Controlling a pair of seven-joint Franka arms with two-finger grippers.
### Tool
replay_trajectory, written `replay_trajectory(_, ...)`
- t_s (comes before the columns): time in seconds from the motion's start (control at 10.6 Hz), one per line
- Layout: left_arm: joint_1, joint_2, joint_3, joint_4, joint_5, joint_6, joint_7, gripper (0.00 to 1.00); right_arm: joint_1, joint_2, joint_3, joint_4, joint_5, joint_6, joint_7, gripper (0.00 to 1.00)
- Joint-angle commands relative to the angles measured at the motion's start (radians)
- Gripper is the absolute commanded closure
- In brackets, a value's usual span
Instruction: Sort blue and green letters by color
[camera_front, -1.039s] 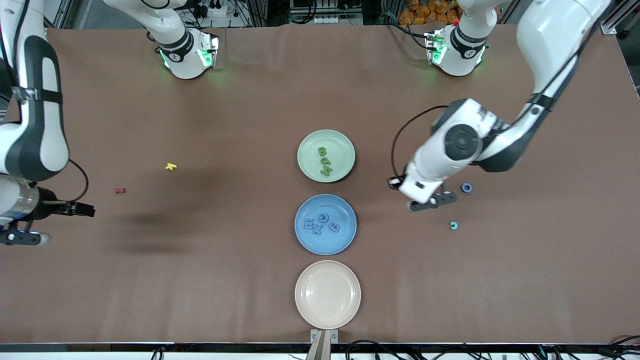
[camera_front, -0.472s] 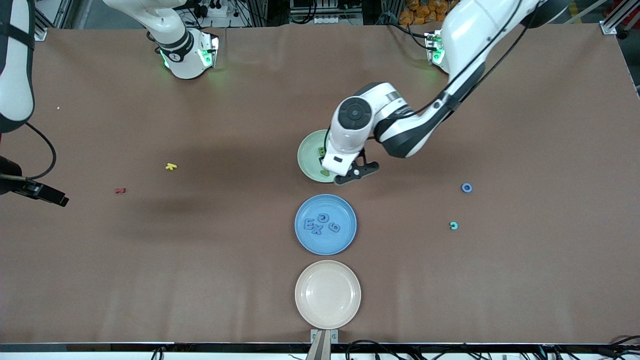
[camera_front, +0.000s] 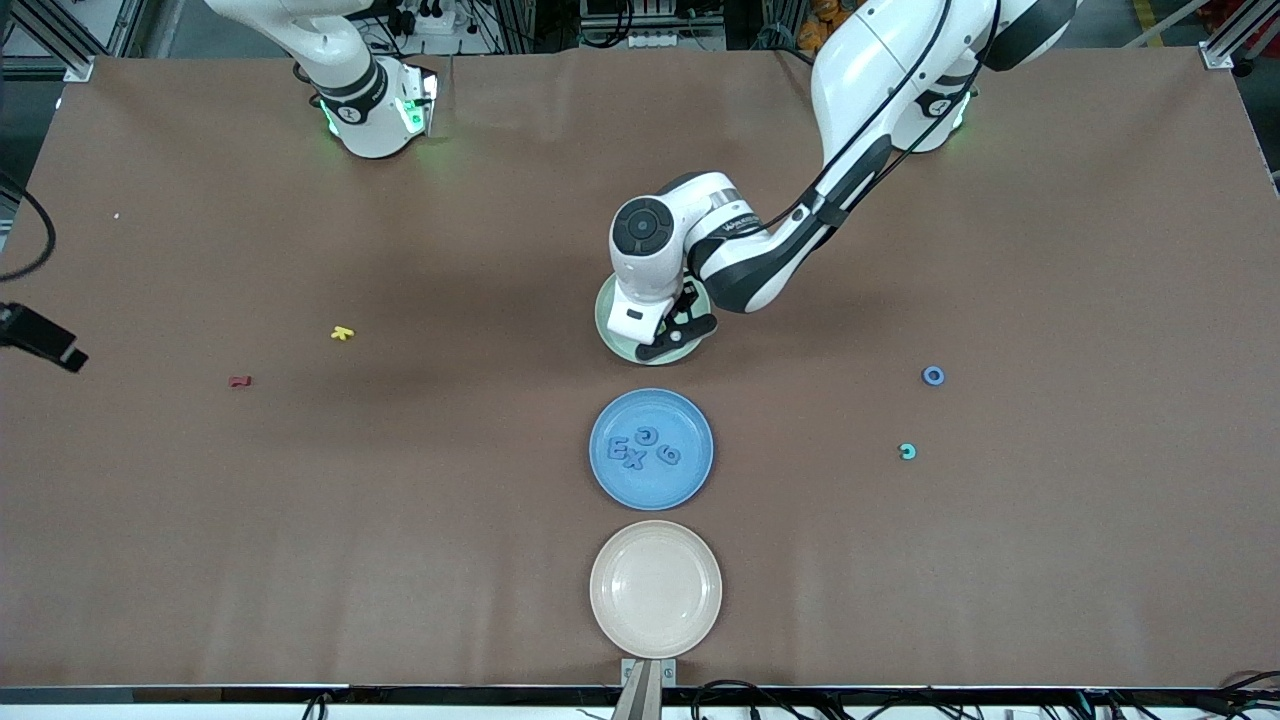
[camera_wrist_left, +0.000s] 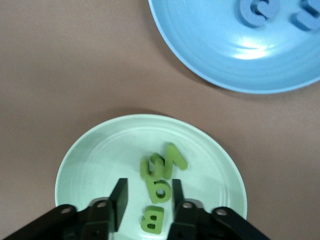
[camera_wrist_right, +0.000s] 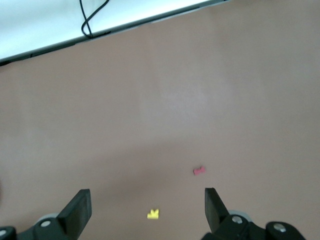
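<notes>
Jaws parted a little on the left gripper (camera_wrist_left: 149, 200), gripping nothing. Jaws spread wide on the right gripper (camera_wrist_right: 146, 207), also empty.

In the front view, left gripper (camera_front: 678, 335) low over the green plate (camera_front: 604, 320), with wrist and arm covering most of that plate and all that lies in it. Only in the left wrist view: green letters (camera_wrist_left: 160, 172) bunched in the green plate (camera_wrist_left: 100, 150), overlapping, so hard to count; a B and an a readable. Blue plate (camera_wrist_left: 225, 50) cut off there, with two letters showing in part.

From the front, blue plate (camera_front: 690, 420) whole, just nearer the camera than the green one, with four blue letters (camera_front: 645, 450) in it. Cream plate (camera_front: 620, 600) nearer again. Loose toward the left arm's end: a blue ring (camera_front: 933, 375) and a teal letter (camera_front: 907, 451).

Right arm drawing back and up, cut off at the frame's edge. Yellow letter (camera_wrist_right: 153, 214) and red letter (camera_wrist_right: 199, 170) on the table under its wrist camera.
</notes>
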Motion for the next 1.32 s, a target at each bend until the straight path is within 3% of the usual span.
replay_trajectory(0.0,0.003,-0.009,0.011,0.033,-0.022,-0.017,-0.012,0.00,0.023,-0.030,-0.003,0.081,-0.009,-0.104,0.004,0.00)
replay_trajectory(0.19,0.006,-0.048,0.022,0.049,0.018,-0.025,0.025,0.00,0.025,-0.060,0.000,0.078,-0.001,-0.104,0.005,0.00)
replay_trajectory(0.38,0.009,-0.112,0.025,0.049,0.125,-0.073,0.208,0.00,0.025,-0.060,0.005,0.057,0.000,-0.129,0.004,0.00)
replay_trajectory(0.66,0.125,-0.227,0.030,0.060,0.124,-0.104,0.466,0.00,0.029,-0.057,0.007,0.015,0.004,-0.112,0.005,0.00)
replay_trajectory(0.85,0.149,-0.310,0.039,0.060,0.118,-0.155,0.556,0.00,0.037,-0.057,0.007,0.015,0.005,-0.112,0.005,0.00)
replay_trajectory(1.04,0.202,-0.397,0.087,0.059,0.016,-0.155,0.794,0.00,0.040,-0.056,0.016,0.022,0.007,-0.115,0.007,0.00)
replay_trajectory(1.23,0.219,-0.503,0.228,0.054,-0.171,-0.213,1.048,0.00,0.038,-0.056,0.028,0.025,0.007,-0.120,0.007,0.00)
